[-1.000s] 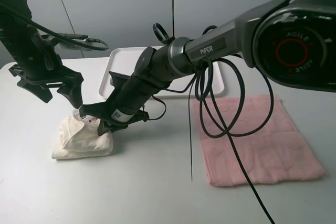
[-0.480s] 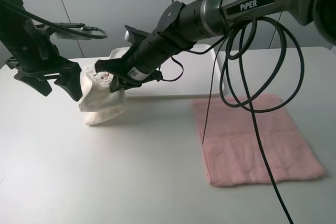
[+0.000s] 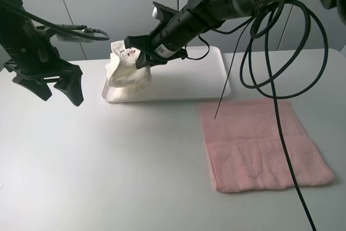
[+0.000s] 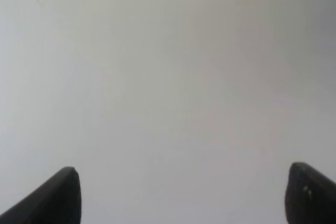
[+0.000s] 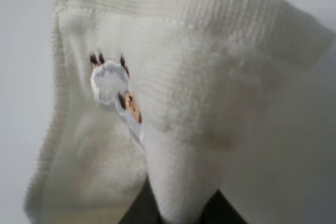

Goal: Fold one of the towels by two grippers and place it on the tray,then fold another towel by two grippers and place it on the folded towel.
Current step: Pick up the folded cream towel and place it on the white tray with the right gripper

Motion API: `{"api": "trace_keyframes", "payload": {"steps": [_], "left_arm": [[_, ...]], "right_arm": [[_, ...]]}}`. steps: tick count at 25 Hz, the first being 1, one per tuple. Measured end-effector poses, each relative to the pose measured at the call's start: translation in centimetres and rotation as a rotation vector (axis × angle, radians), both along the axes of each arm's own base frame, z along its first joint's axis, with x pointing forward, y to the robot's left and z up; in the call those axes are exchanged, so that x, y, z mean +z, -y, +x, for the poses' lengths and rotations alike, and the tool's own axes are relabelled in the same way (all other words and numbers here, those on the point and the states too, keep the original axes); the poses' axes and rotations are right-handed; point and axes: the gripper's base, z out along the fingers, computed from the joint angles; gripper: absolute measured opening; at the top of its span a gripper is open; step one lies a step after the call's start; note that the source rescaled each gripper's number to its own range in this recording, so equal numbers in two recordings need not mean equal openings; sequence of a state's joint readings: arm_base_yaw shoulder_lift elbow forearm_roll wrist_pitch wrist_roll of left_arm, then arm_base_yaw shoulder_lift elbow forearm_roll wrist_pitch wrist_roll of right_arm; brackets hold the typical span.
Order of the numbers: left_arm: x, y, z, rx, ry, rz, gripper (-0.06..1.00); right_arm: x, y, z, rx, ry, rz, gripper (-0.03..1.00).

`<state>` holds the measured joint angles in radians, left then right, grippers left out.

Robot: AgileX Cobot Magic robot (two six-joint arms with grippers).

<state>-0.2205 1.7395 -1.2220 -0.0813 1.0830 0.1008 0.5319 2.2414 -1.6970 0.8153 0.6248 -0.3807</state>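
Observation:
A bunched cream towel with a small embroidered figure hangs from my right gripper, which is shut on its upper edge. The towel's lower part rests over the left end of the white tray. In the right wrist view the cream towel fills much of the picture and the fingertips show at the bottom edge. My left gripper is open and empty, above the table to the left of the tray. In the left wrist view its fingertips stand wide apart over bare table. A pink towel lies flat at the right.
Black cables loop down from the right arm over the tray's right end and the pink towel. The left arm's dark body stands at the far left. The table is white.
My right gripper has carried the cream towel up and to the right, from the table onto the tray's left end. My left gripper has stayed open at the left.

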Motion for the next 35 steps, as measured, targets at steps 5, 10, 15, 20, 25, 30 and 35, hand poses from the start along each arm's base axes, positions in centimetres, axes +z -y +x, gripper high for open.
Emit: {"api": "trace_keyframes", "payload": {"steps": [5, 10, 15, 20, 25, 30, 35], "left_arm": [[0.1, 0.0, 0.0, 0.000, 0.002, 0.000, 1.00], [0.1, 0.0, 0.0, 0.000, 0.005, -0.001, 0.99], [0.1, 0.0, 0.0, 0.000, 0.005, -0.001, 0.99], [0.1, 0.0, 0.0, 0.000, 0.005, -0.001, 0.99], [0.1, 0.0, 0.0, -0.007, 0.006, -0.001, 0.99], [0.1, 0.0, -0.1, -0.015, -0.001, 0.001, 0.99], [0.1, 0.0, -0.1, -0.016, -0.005, 0.002, 0.99]], "right_arm": [[-0.5, 2.8, 2.9, -0.070, 0.013, -0.002, 0.07], [-2.2, 5.0, 4.9, -0.117, -0.012, -0.013, 0.07], [-4.9, 6.2, 5.9, -0.155, -0.067, -0.029, 0.07], [-5.9, 6.6, 6.2, -0.174, -0.072, -0.049, 0.07], [-5.9, 6.8, 6.3, -0.187, -0.060, -0.061, 0.26], [-6.0, 6.9, 6.2, -0.161, -0.066, -0.085, 0.94], [-3.5, 7.7, 5.9, -0.065, 0.030, -0.212, 1.00]]}}
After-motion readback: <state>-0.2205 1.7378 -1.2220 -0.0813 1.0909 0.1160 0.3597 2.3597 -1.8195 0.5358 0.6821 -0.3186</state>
